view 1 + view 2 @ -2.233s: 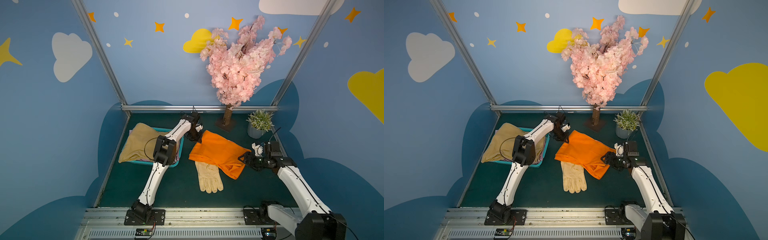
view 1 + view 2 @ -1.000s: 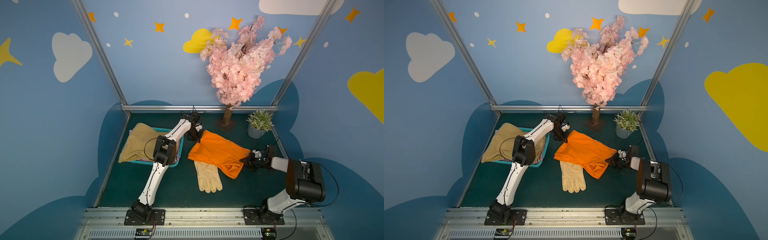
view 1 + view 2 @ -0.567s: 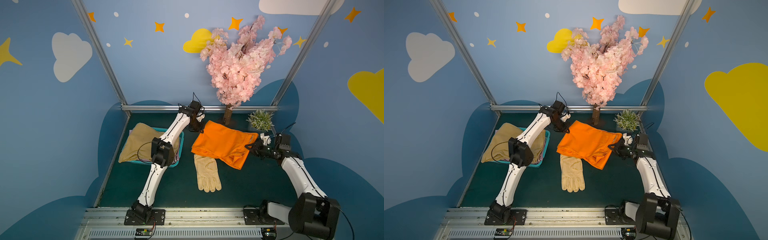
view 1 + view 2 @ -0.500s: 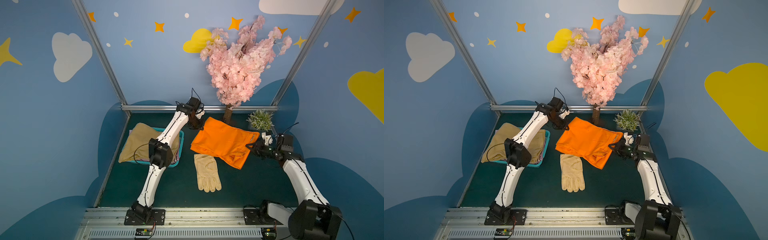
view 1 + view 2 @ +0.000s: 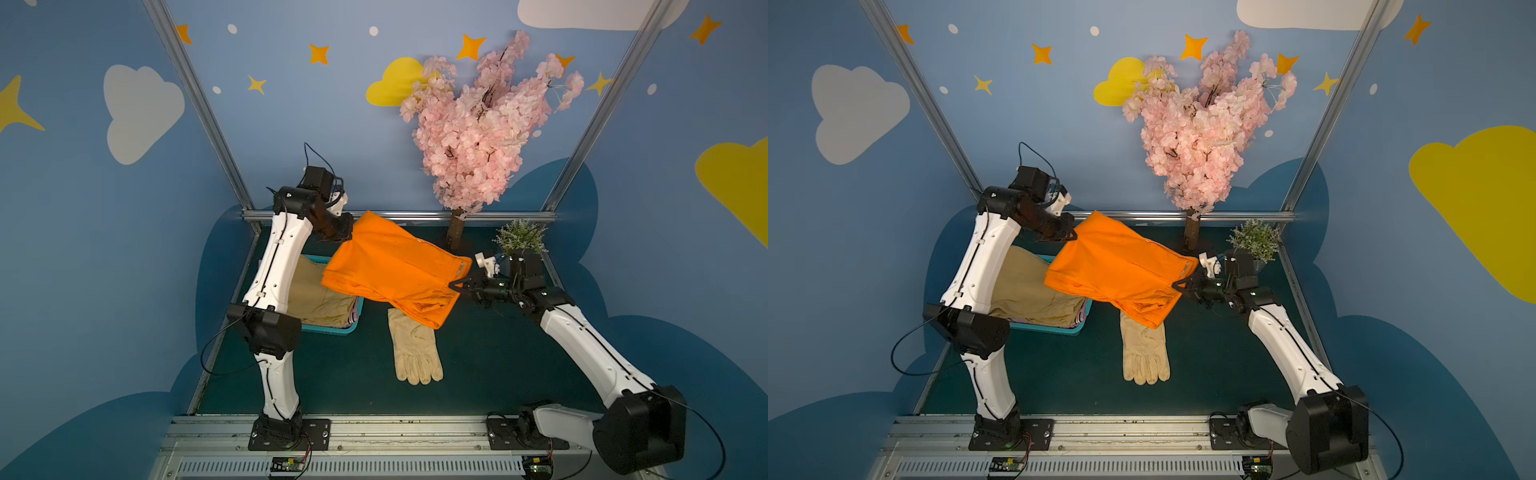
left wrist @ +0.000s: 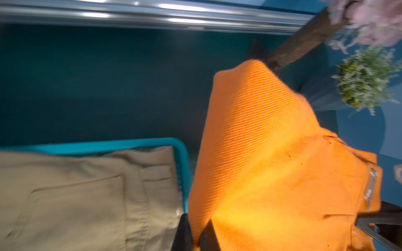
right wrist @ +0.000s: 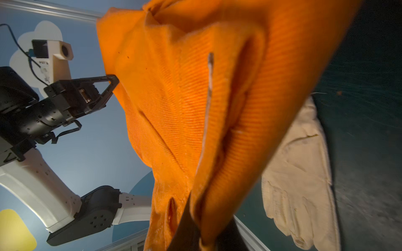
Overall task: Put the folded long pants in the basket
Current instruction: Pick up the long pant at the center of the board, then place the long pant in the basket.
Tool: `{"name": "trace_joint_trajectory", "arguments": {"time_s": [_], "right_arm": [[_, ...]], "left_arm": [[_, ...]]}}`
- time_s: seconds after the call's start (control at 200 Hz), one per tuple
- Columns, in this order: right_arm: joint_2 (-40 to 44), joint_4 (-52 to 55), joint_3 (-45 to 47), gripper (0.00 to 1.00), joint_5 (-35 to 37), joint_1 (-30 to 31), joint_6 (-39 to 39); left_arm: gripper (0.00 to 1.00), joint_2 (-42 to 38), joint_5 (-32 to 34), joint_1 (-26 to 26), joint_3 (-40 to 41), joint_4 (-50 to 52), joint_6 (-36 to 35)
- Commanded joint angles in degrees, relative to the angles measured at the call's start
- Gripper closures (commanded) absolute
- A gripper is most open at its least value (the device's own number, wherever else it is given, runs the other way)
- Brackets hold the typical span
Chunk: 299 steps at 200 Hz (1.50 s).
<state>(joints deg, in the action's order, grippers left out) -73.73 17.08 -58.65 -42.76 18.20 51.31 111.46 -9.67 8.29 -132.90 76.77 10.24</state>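
Note:
The bright orange folded long pants [image 5: 390,266] [image 5: 1113,266] hang in the air, stretched between both grippers. My left gripper [image 5: 347,232] [image 5: 1069,233] [image 6: 196,234] is shut on their far corner, high above the basket. My right gripper [image 5: 453,286] [image 5: 1177,286] [image 7: 208,234] is shut on the waistband end. The lower left edge of the pants overhangs the right side of the teal basket [image 5: 332,330] [image 5: 1050,328] [image 6: 108,144]. In the basket lie tan folded pants [image 5: 320,299] [image 5: 1034,291] [image 6: 76,195].
Cream work gloves [image 5: 413,349] [image 5: 1144,353] [image 7: 300,173] lie on the dark green table below the pants' right end. A pink blossom tree [image 5: 478,137] and a small potted plant [image 5: 521,239] stand at the back right, before a metal rail [image 5: 399,216].
Both arms have raised the orange pants off the table and carried them left; the left arm has risen high and the pants now reach over the basket's edge.

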Motion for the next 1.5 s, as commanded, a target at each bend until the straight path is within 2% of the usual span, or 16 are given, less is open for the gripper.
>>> {"name": "trace_joint_trajectory", "arguments": {"time_s": [0.0, 0.115, 0.24, 0.39, 0.481, 0.706, 0.776, 0.921, 1.121, 1.337, 1.492], "right_arm": [[-7.1, -2.7, -7.7, 1.0, 4.2, 6.1, 3.3], [-18.3, -2.6, -18.1, 1.0, 5.1, 12.3, 3.2], [-29.4, -1.1, -30.1, 1.0, 4.3, 16.1, 3.2], [-39.9, -0.7, -41.5, 1.0, 3.6, 19.2, 3.5], [-45.6, -0.7, -47.1, 1.0, 3.2, 20.5, 3.3], [-56.7, 0.6, -58.1, 1.0, 2.3, 23.5, 4.4], [-57.9, -0.3, -58.3, 1.0, 1.8, 24.5, 5.4], [-55.8, -1.8, -53.8, 1.0, 2.2, 26.4, 6.2], [-50.1, -3.4, -46.8, 1.0, 5.7, 27.2, 4.2], [-50.9, -7.7, -42.8, 1.0, 4.7, 25.4, 5.6], [-53.4, -8.2, -43.1, 1.0, 2.9, 24.7, 5.5]], "left_arm": [[0.97, -5.4, 11.1, -9.3, 3.9, -5.4, -0.4], [0.97, -7.5, 14.4, -15.9, 7.8, -6.8, 1.0], [0.98, -7.9, 18.2, -21.6, 9.4, -7.0, 1.3], [0.98, -8.6, 20.8, -21.8, 12.6, -10.0, 0.7], [0.98, -9.0, 26.5, -22.0, 14.7, -11.5, 1.3], [0.97, -9.0, 31.4, -25.0, 19.7, -15.5, 3.0], [0.98, -7.7, 29.9, -26.5, 19.3, -15.3, 3.8], [0.98, -6.9, 30.9, -26.6, 18.0, -16.5, 2.8], [0.98, -7.2, 25.5, -26.2, 18.9, -16.1, 1.7], [0.98, -9.2, 21.1, -25.9, 25.5, -17.9, 1.9], [0.96, -9.7, 20.7, -26.2, 32.6, -22.6, 2.4]]}}
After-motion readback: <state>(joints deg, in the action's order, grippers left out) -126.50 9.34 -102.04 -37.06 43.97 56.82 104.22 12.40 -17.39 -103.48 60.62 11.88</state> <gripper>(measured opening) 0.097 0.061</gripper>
